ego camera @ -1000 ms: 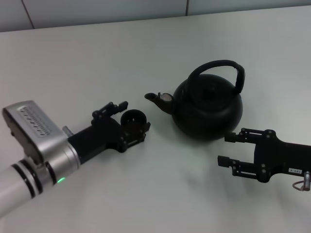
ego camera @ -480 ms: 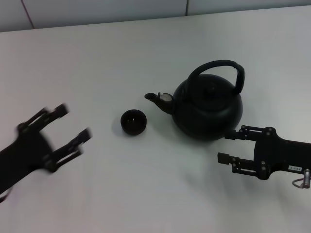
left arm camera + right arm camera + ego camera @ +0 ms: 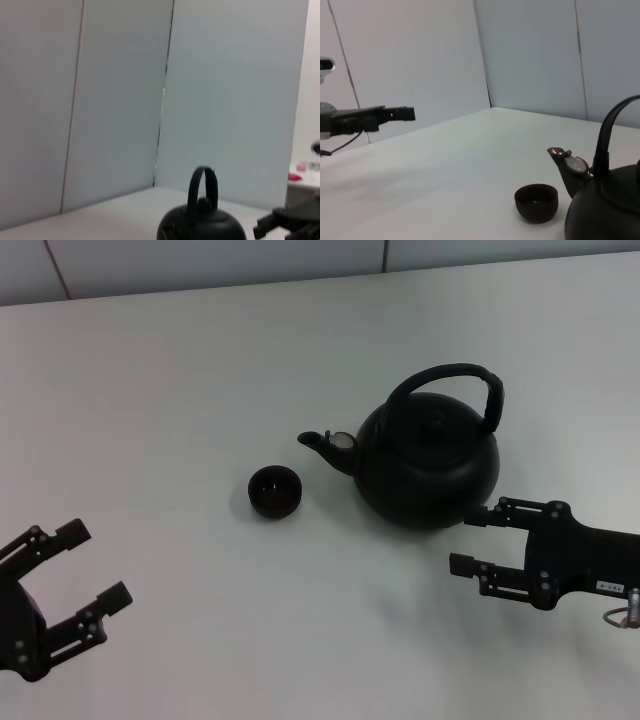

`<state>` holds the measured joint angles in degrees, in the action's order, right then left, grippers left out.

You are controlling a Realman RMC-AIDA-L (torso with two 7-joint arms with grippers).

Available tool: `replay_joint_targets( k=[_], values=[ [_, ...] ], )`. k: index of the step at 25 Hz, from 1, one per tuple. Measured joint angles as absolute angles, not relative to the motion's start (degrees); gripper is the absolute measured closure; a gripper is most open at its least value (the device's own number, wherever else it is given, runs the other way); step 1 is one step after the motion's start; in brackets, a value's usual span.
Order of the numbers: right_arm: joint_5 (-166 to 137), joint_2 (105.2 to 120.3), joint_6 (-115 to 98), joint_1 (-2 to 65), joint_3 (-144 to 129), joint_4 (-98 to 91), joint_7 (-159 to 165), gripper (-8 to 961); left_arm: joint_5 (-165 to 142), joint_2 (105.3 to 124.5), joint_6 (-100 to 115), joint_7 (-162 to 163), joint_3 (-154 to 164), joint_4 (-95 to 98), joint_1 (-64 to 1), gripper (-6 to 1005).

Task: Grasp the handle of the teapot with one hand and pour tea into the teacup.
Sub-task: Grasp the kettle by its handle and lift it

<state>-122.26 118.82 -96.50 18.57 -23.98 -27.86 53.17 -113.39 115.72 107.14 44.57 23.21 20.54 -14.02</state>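
Teapot (image 3: 425, 462) upright on desk (image 3: 180, 380), spout toward teacup (image 3: 274, 491) just beside. Right claw (image 3: 476, 541) spread, near teapot base. Left claw (image 3: 88, 565) spread, well apart from teapot.

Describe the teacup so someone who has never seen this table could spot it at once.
Find the big black teapot on the white table. Follow its short spout towards the robot's left; the teacup stands just beyond and below it, apart from the pot. It is the only small, low, handleless bowl there.
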Motion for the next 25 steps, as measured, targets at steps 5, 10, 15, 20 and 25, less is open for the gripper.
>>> replay_joint_targets(
  k=[5, 10, 15, 20, 25],
  values=[
    [-122.25, 118.87, -96.21, 18.76, -23.99, -27.69, 53.17, 306, -117.60, 116.36, 104.11, 43.83, 23.30, 23.42, -13.98, 201],
    [-122.24, 118.90, -96.04, 18.59, -23.99, -27.60, 53.17, 305, -121.84, 117.22, 99.59, 42.26, 23.30, 25.02, -13.97, 200],
    [-122.25, 119.01, -96.01, 18.41, -23.98, -27.49, 53.17, 307, -122.07, 117.52, 98.95, 42.18, 23.23, 25.31, -14.16, 200],
    [-122.21, 119.16, -96.35, 17.96, -21.93, -25.84, 50.78, 309, -121.93, 117.52, 99.07, 42.19, 23.05, 25.36, -14.51, 201],
    [-122.17, 119.18, -96.55, 16.81, -12.03, -17.88, 42.72, 312, -121.85, 117.60, 99.10, 42.52, 23.06, 25.39, -14.93, 200]
  ],
)
